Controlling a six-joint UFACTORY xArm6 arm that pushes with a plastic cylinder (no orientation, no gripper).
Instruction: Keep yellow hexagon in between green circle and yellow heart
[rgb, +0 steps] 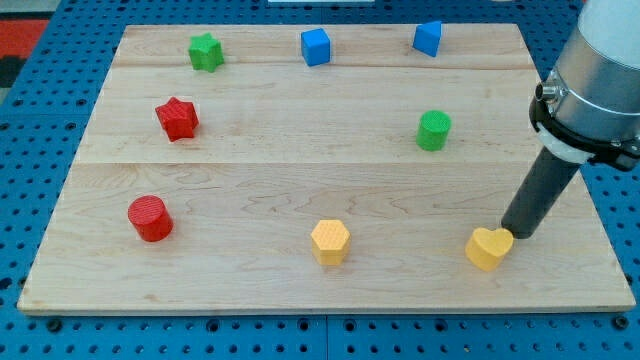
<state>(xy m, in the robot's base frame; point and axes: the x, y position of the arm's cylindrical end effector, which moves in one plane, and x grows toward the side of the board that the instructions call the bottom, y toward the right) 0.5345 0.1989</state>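
Note:
The yellow hexagon (330, 241) lies near the board's bottom edge, at the middle. The yellow heart (488, 248) lies to its right, near the bottom right. The green circle (434, 130) stands higher up, right of centre. My tip (511, 232) rests at the heart's upper right edge, touching or almost touching it. The rod slants up to the view's right into the arm.
A wooden board (300, 180) carries a green star (206, 52), a blue cube (315, 46) and another blue block (428, 38) along the top. A red star (177, 118) and a red circle (150, 218) stand at the left.

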